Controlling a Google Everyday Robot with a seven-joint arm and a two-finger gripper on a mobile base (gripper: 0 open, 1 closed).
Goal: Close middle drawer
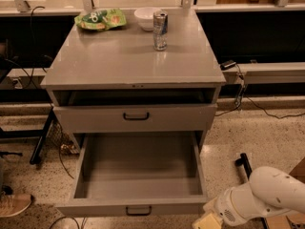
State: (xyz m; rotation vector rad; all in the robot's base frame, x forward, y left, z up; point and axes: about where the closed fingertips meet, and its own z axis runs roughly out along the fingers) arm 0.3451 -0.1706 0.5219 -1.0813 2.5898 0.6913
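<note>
The middle drawer [138, 175] is pulled far out of the grey cabinet, and its long plain tray is empty. Its low front panel [95, 208] carries a small dark loop handle [138, 210] at the centre. My gripper [208, 221] is cream-coloured and sits at the bottom edge of the camera view. It is just right of the drawer's front right corner and partly cut off by the frame. The white arm [267, 194] reaches in from the lower right.
The taller-fronted top drawer [136, 118] stands slightly out under the cabinet top [119, 56]. A can [160, 30], a white bowl [145, 17] and a green chip bag [100, 19] are on top. A shoe [14, 204] is at the lower left. Cables run along the floor.
</note>
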